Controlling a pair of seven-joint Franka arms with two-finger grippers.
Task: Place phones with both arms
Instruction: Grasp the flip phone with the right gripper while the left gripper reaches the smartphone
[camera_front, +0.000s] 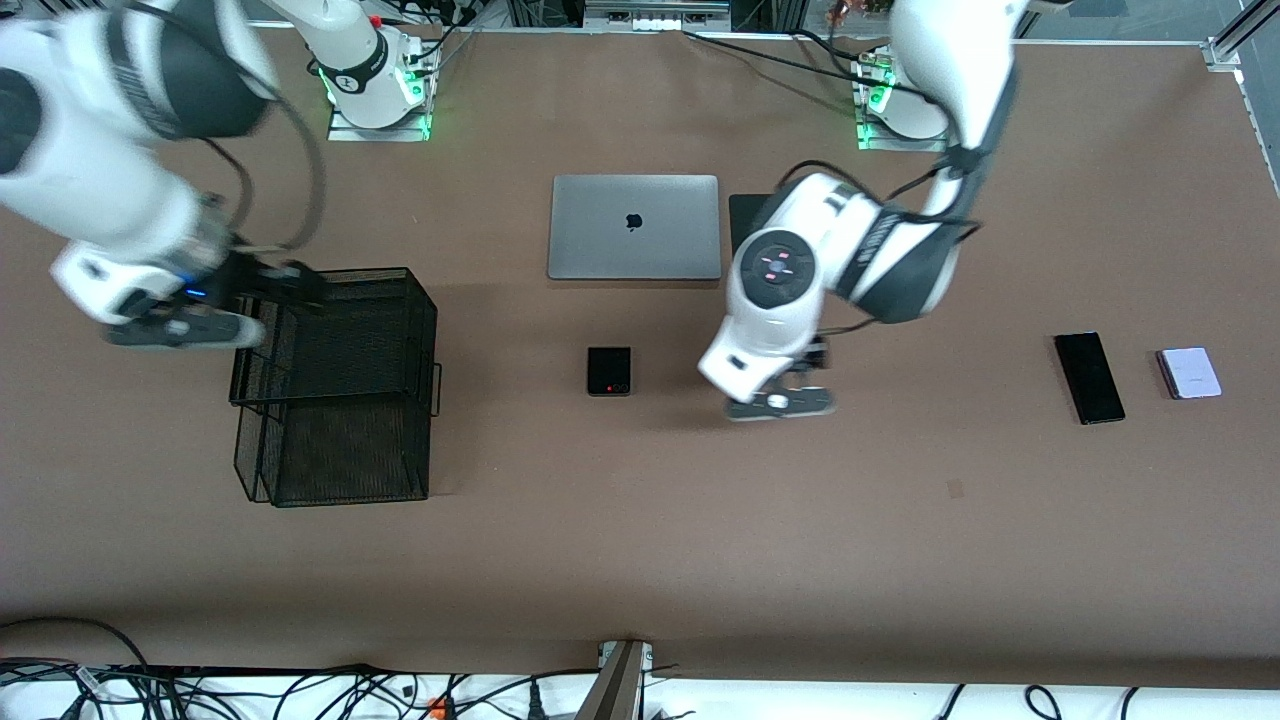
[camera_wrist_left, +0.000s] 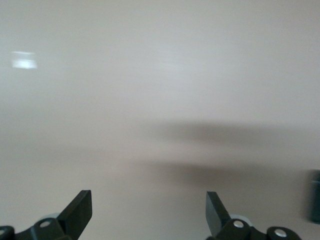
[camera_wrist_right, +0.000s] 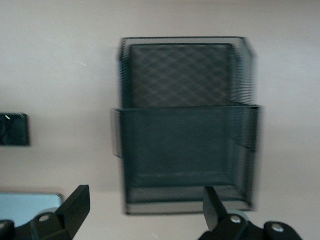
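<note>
Front view shows the left end effector (camera_front: 790, 385) well above bare bench (camera_front: 700, 520), between the small squarish black phone (camera_front: 609, 371) and the long slim black phone (camera_front: 1089, 378), touching neither. Its wrist view shows the left fingers (camera_wrist_left: 80, 210) spread wide with nothing between them, only bench surface below and a dark edge at the frame's border (too little of it shows to name). The pale lavender phone (camera_front: 1190, 373) lies just beside the slim one, toward the left arm's end of the bench. All three phones rest flat, apart from the black mesh basket (camera_front: 335, 385) at the right arm's end.

The right end effector (camera_front: 265, 300) hovers over the basket's rim; its fingers (camera_wrist_right: 75, 207) are also wide and empty, with the basket (camera_wrist_right: 185, 130) directly below.

Risks from here, as judgement: the phones are thin and lie flush on the bench, so a descent that is slightly off could push one away instead of gripping it, or pinch only an edge and let it slip on lifting. The slim and lavender phones sit close together, so wide fingers reaching for one may nudge the other. The closed grey laptop (camera_front: 634, 227) is near the left arm's elbow and could be brushed during a swing. The right end effector could catch the mesh wall if it drops carelessly.
</note>
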